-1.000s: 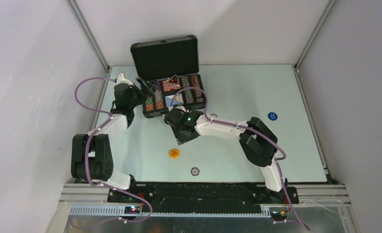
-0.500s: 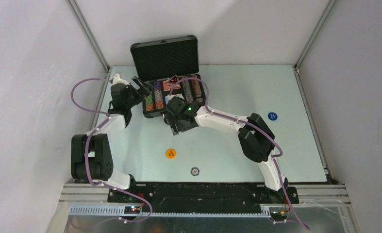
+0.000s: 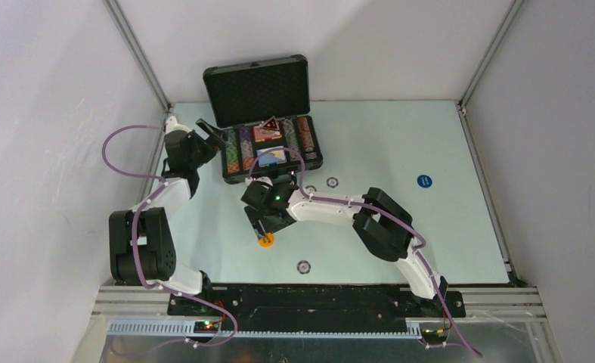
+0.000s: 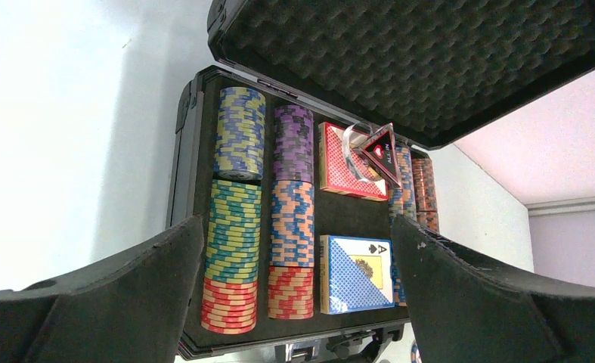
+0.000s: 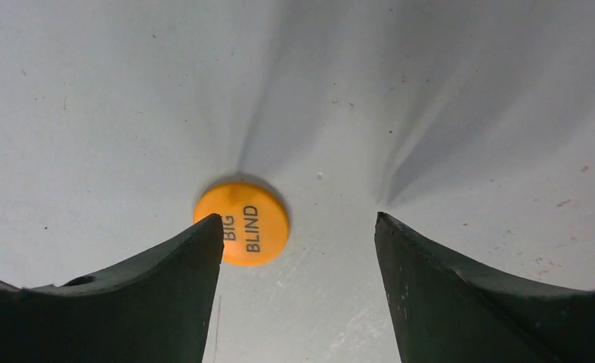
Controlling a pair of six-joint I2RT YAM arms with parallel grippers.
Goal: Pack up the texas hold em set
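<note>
The pale table carries the black briefcase at its far left, lid up and foam showing, not yet shut. The biggest change is the right arm: 1 second ago it reached to the case's front edge, and it has since swung back toward the near side, so the right gripper now hangs just over the orange button marked BIG BLIND. Its fingers are spread wide and hold nothing; 1 fingertip overlaps the button's edge in the wrist view, but I cannot tell if it touches. The left gripper has drawn a little left, away from the case wall, and it too gapes empty while facing the open case. Inside lie rows of chips, a red deck, a blue-backed deck and the triangular marker, propped tilted on the red deck. On the table remain the blue button, well to the right, and 3 grey-and-white chips. My reading: the button pickup is beginning, and the flat disc will be awkward to pinch off the surface.
</note>
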